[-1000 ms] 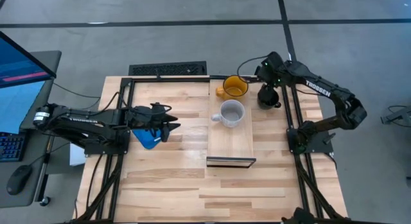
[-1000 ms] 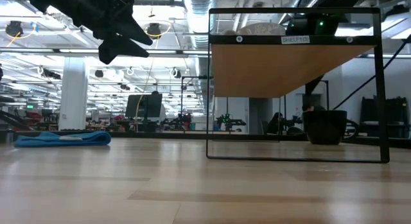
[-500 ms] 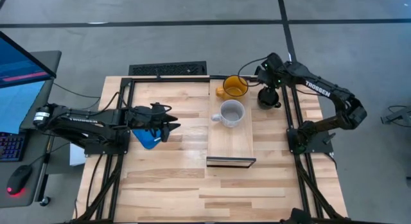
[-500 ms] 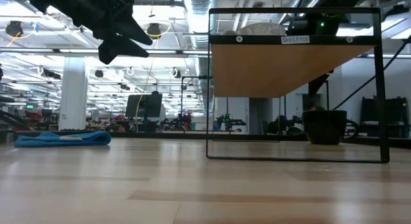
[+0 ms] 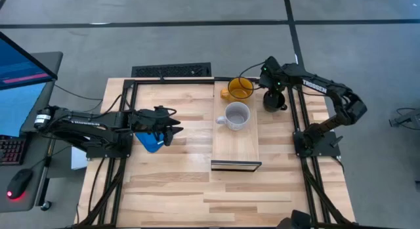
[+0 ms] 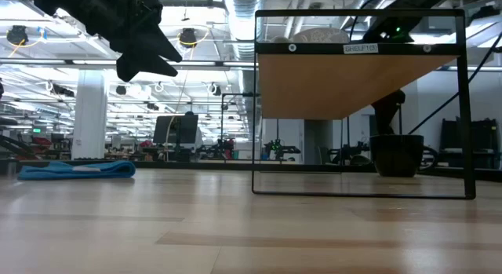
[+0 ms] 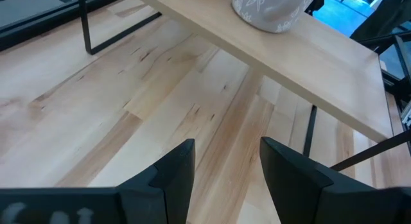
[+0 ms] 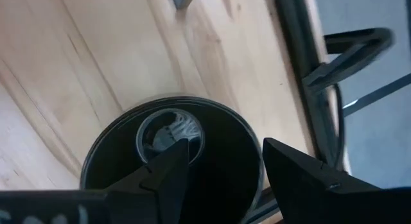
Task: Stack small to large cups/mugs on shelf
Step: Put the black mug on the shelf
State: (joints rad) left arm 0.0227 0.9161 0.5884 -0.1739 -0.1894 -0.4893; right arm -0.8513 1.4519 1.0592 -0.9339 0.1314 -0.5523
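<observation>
The glossy black mug (image 5: 274,100) stands by its base on the table, right of the shelf (image 5: 236,149); the low view shows the mug (image 6: 396,155) behind the shelf frame. My right gripper (image 5: 270,83) is open and points down over the mug. In the right wrist view its fingers (image 8: 221,176) stand above the mug's rim (image 8: 103,150), and I see no touch. The yellow-orange mug (image 5: 239,89) and the light grey mug (image 5: 236,115) stand upright on the shelf board. My left gripper (image 5: 172,127) is open and waits in the air left of the shelf.
A flat blue object (image 5: 151,142) lies on the table under my left arm. The dark frame rails (image 5: 298,117) run along the table's right side, close to the black mug. Bare planks (image 5: 197,189) stretch toward the near edge. A keyboard (image 5: 172,71) sits beyond the far edge.
My right gripper has come down a little while staying over the black mug, and its arm has swung with it. The mugs have stayed where they were.
</observation>
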